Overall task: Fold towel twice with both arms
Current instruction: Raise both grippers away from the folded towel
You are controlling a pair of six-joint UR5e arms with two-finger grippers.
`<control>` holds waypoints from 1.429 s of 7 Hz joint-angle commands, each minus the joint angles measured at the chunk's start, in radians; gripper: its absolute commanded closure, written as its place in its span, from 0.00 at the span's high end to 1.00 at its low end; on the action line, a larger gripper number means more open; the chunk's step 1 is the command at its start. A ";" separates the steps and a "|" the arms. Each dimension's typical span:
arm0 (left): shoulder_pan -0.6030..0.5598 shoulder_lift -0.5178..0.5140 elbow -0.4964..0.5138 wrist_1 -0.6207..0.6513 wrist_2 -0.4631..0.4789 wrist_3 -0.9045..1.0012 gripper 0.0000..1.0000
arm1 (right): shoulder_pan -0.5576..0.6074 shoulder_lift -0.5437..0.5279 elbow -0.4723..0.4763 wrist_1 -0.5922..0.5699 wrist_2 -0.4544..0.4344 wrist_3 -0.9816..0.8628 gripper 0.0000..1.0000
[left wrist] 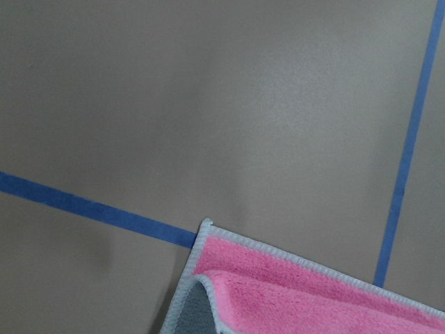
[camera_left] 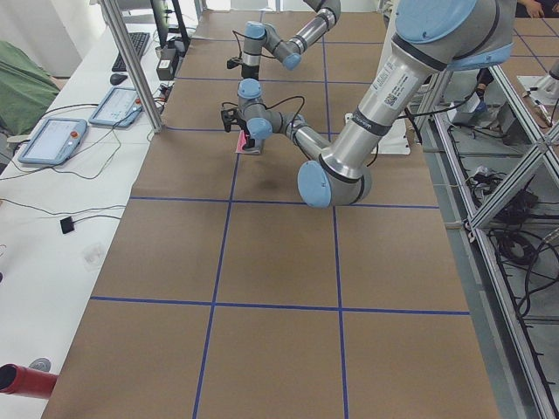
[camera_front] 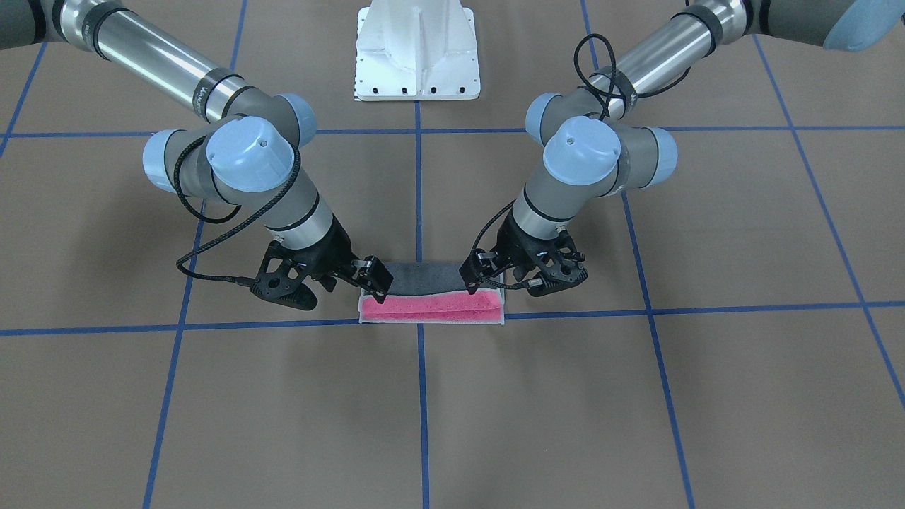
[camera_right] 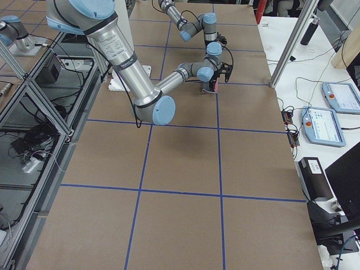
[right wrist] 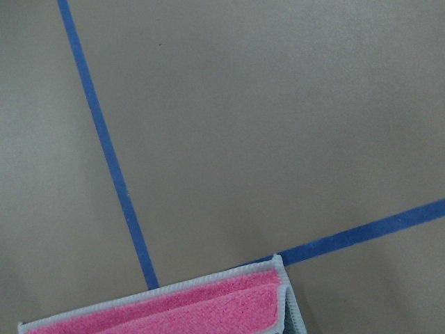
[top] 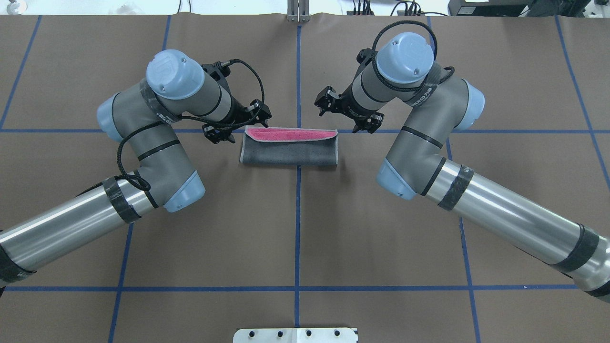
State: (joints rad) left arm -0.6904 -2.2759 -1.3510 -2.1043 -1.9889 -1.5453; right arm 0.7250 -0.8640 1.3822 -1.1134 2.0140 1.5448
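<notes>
Count on inspection:

- One towel (top: 290, 153), centre of the overhead view.
- Two arms: left arm (top: 57, 233) entering from the lower left, right arm (top: 514, 224) from the lower right.
- Two grippers, one per arm: left gripper (top: 238, 124), right gripper (top: 345, 112).
- One white base (camera_front: 417, 56), top centre of the front-facing view.
- Two screen panels on the white bench at the left edge of the exterior left view: first panel (camera_left: 51, 140), second panel (camera_left: 122, 105).
- One keyboard (camera_left: 138, 48), upper left of that view.

I find no text that I can read with surety. My left arm (camera_left: 385, 85) carries dark print along its length. My right arm (top: 429, 157) has white letters on a black band (top: 421, 97). Both are too small to read.
</notes>
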 commanded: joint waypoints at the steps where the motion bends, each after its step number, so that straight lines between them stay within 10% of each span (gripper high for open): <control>1: 0.009 -0.019 0.067 -0.098 0.002 -0.048 1.00 | 0.043 -0.007 0.000 0.001 0.051 -0.038 0.99; 10: 0.032 -0.142 0.222 -0.144 0.048 -0.059 1.00 | 0.191 -0.084 0.011 0.000 0.239 -0.178 0.99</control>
State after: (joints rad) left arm -0.6570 -2.4130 -1.1468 -2.2316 -1.9481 -1.6048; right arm 0.9014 -0.9365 1.3902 -1.1137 2.2334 1.3777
